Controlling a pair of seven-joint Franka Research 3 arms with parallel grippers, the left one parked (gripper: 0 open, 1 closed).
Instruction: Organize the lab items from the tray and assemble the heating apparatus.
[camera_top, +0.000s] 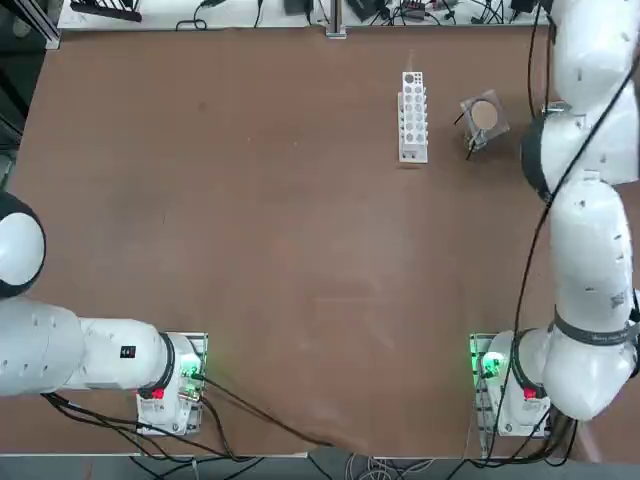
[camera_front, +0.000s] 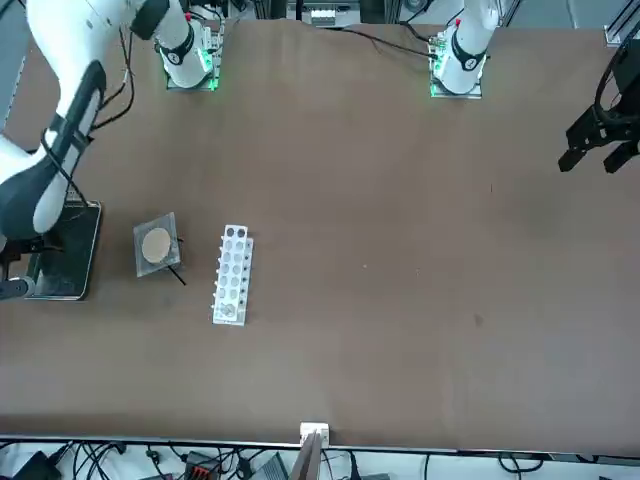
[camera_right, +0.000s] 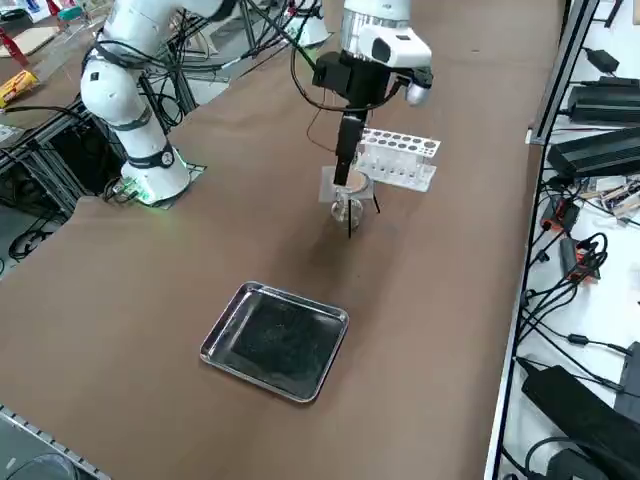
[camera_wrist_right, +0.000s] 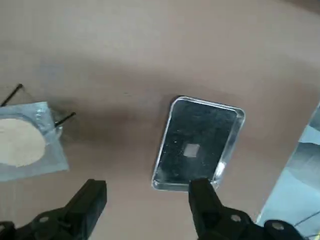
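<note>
The shiny metal tray (camera_right: 275, 340) lies on the brown table with nothing in it; the wrist view shows the tray (camera_wrist_right: 197, 142) between and beyond my fingers. The square mesh with the round tan disc (camera_right: 343, 186) rests on the black wire stand (camera_right: 350, 222), with the clear glass burner (camera_right: 347, 208) under it, beside the white rack (camera_right: 400, 160). My right gripper (camera_right: 344, 175) hangs open high above the tray, holding nothing. In the wrist view the right gripper (camera_wrist_right: 147, 187) stands wide, with the disc (camera_wrist_right: 20, 142) off to one side. No thin clear tube can be made out.
The white holed rack (camera_top: 413, 115) stands on the right part of the table, the mesh and disc (camera_top: 484, 117) right of it. My right arm (camera_top: 590, 250) stretches along the right edge. Cables and power bricks (camera_right: 600, 150) lie beyond the table's far edge.
</note>
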